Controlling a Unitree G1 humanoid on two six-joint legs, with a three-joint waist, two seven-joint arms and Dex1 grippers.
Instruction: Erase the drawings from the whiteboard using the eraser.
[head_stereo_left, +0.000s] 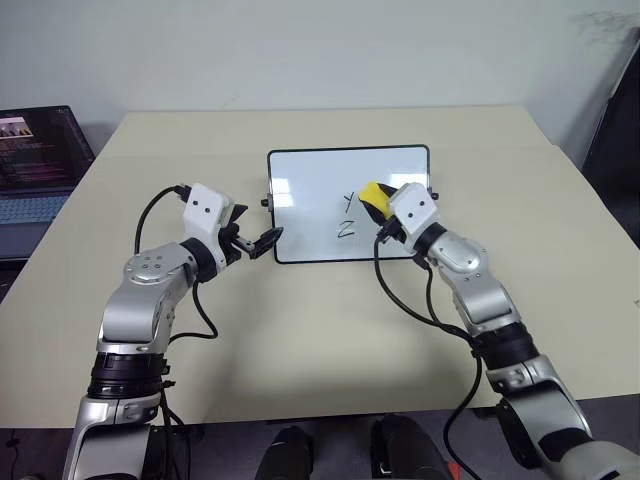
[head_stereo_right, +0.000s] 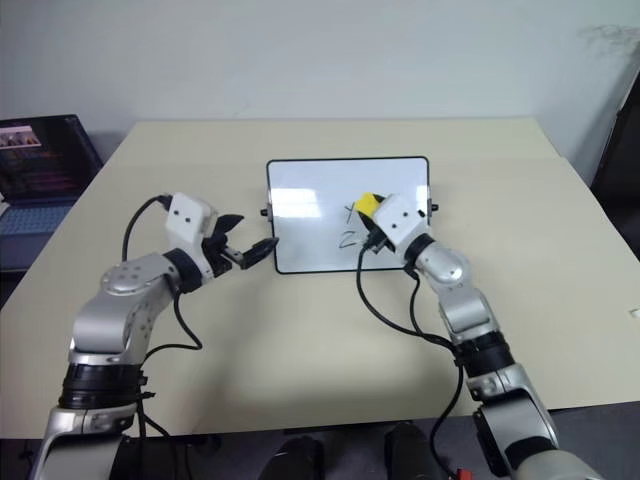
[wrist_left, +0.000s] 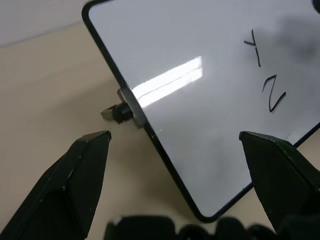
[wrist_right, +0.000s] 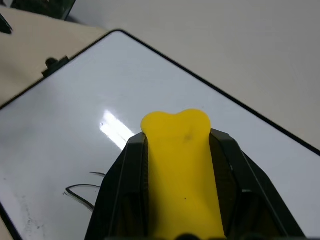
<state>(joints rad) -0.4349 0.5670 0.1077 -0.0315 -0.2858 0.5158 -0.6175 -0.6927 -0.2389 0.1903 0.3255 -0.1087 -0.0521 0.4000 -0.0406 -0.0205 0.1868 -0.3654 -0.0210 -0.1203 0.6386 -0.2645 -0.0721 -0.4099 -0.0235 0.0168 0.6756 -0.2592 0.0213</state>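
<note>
Right gripper (wrist_right: 175, 165): you've got it clamped on the eraser (head_stereo_left: 374, 194), over the letters (head_stereo_left: 347, 216) for wiping.
Left gripper (wrist_left: 175, 145): spread wide at the whiteboard (head_stereo_left: 310, 200) edge, likely to steady it.

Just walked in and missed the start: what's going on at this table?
A robot is wiping a whiteboard. Its right gripper is shut on the yellow eraser, over the top of the drawings; Y and Z are visible. The left gripper is open at the board's left edge.
</note>
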